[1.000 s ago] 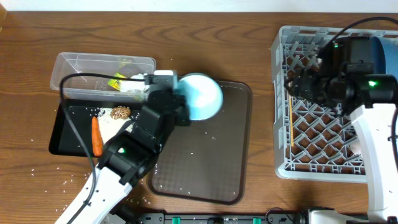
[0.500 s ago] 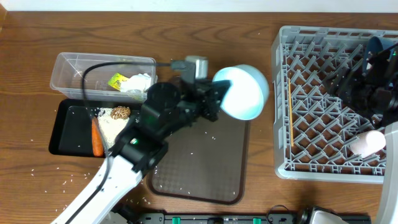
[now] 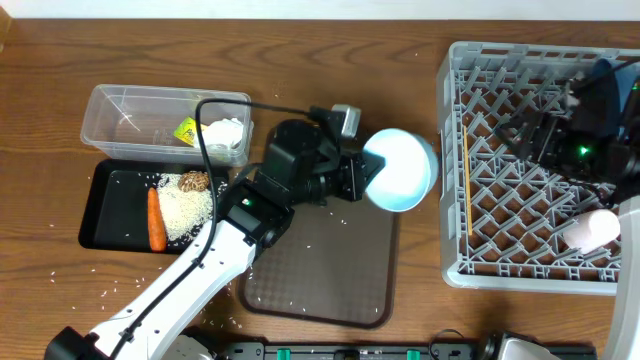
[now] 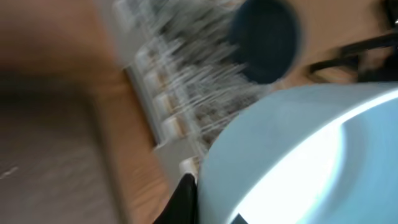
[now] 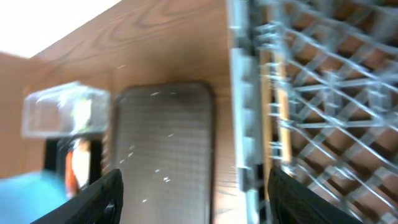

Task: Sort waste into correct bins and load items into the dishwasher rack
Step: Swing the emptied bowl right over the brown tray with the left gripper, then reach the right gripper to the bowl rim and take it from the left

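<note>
My left gripper (image 3: 368, 176) is shut on the rim of the light blue bowl with a pale inside (image 3: 402, 170). It holds the bowl tilted in the air between the brown serving tray and the grey dishwasher rack (image 3: 500, 270). In the left wrist view the bowl (image 4: 298, 155) fills the lower right, with the rack (image 4: 180, 93) behind it. My right gripper (image 3: 545, 138) is open and empty above the rack. Its fingers (image 5: 199, 199) are spread wide. The blue dish (image 3: 612, 85), a white cup (image 3: 596, 228) and a chopstick (image 3: 466, 185) are in the rack.
The clear tub (image 3: 130, 115) holds the tissue (image 3: 226, 133) and the wrapper (image 3: 187, 130). The black tray (image 3: 110, 215) holds the carrot (image 3: 154, 218), the brown lump (image 3: 194, 181) and rice (image 3: 188, 208). The brown serving tray (image 3: 320, 270) has a few grains on it. Loose rice lies on the table.
My left arm has carried the bowl to the right, from over the serving tray's top edge towards the rack. My right arm has shifted over the rack's right part.
</note>
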You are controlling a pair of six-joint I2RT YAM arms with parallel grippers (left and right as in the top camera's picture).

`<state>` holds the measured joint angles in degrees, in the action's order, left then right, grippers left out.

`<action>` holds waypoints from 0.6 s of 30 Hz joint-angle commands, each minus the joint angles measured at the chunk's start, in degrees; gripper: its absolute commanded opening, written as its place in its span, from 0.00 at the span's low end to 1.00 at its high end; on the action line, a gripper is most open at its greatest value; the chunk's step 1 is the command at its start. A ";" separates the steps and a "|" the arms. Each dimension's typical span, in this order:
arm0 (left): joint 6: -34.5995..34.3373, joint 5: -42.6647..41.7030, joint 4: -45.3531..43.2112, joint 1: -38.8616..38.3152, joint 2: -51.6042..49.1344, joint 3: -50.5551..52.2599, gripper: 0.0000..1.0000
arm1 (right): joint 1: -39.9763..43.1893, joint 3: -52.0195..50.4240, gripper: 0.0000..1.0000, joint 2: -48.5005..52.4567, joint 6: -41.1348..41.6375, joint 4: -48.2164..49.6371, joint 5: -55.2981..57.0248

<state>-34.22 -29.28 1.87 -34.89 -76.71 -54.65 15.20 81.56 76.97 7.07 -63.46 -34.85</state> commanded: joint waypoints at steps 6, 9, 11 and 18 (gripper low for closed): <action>6.82 22.03 11.91 0.09 0.68 -0.24 0.06 | -14.60 0.57 0.68 -0.68 -5.64 -0.22 -6.10; 7.04 25.24 14.40 0.09 0.74 -0.24 0.06 | -21.90 0.48 0.68 -0.57 -3.34 0.28 1.49; 7.58 25.94 15.50 0.09 0.76 -0.24 0.06 | -26.86 0.35 0.68 -0.20 1.14 0.76 9.86; 7.63 27.98 15.89 0.09 1.64 -1.33 0.06 | -39.26 -0.07 0.60 5.07 10.56 1.60 26.21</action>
<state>-27.83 -3.97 17.72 -34.89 -76.71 -54.65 -20.80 81.58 79.11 11.73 -62.28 -18.09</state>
